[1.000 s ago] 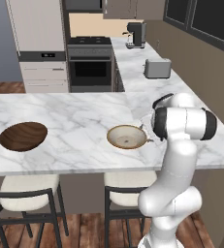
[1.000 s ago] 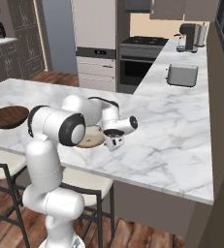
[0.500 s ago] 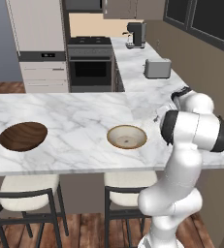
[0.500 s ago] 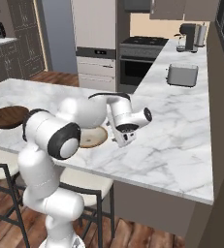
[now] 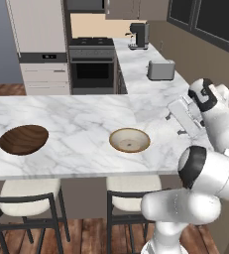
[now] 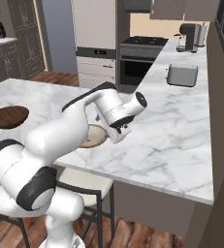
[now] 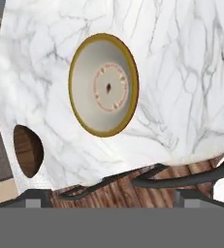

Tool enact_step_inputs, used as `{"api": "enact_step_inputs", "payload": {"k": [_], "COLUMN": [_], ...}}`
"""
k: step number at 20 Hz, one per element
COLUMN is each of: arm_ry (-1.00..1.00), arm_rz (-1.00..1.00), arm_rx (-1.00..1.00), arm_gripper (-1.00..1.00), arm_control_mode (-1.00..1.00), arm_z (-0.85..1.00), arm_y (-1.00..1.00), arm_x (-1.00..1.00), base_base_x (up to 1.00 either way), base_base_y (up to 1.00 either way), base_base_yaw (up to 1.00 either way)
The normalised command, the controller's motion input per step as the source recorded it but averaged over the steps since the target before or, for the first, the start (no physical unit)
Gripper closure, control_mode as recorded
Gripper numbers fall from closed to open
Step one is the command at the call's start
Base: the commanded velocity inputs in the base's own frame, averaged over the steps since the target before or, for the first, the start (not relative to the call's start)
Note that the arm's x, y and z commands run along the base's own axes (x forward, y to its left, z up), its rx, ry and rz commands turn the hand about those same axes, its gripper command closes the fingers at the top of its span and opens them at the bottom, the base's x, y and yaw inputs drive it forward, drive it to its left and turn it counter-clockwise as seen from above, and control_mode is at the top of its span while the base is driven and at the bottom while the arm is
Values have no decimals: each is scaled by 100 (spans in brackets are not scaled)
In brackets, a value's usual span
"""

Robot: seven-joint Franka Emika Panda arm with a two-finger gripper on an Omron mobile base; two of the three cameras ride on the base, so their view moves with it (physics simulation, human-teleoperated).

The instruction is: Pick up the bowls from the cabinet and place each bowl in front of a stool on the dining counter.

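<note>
On the white marble counter (image 5: 81, 121), the dark wooden bowl (image 5: 23, 139) sits at the left, above one stool (image 5: 22, 196). Well apart to its right, the cream bowl (image 5: 129, 140) with a gold rim rests upright near the counter's front edge, above a second stool (image 5: 131, 191). Further right, the gripper (image 5: 181, 113) hangs over bare marble, holding nothing; whether its fingers are apart I cannot tell. A toaster (image 5: 160, 70) stands behind.

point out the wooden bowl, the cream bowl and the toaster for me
wooden bowl (image 5: 23, 139), left base view, middle of its dark grained inside
cream bowl (image 7: 104, 85), hand view, pale inner wall near the brownish ring
toaster (image 6: 182, 75), right base view, its silver front face
</note>
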Motion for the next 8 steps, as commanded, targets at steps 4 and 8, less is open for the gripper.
{"api": "enact_step_inputs", "payload": {"k": [4, 8], "arm_ry": [0, 0], "arm_rz": [6, 6], "arm_rx": [-16, -19], "arm_gripper": [-100, -100], "arm_control_mode": [-100, -100], "arm_z": [77, 77], "arm_y": [80, 100], "arm_x": [-100, -100], "base_base_x": [0, 0], "base_base_y": [0, 0], "base_base_yaw": [0, 0]}}
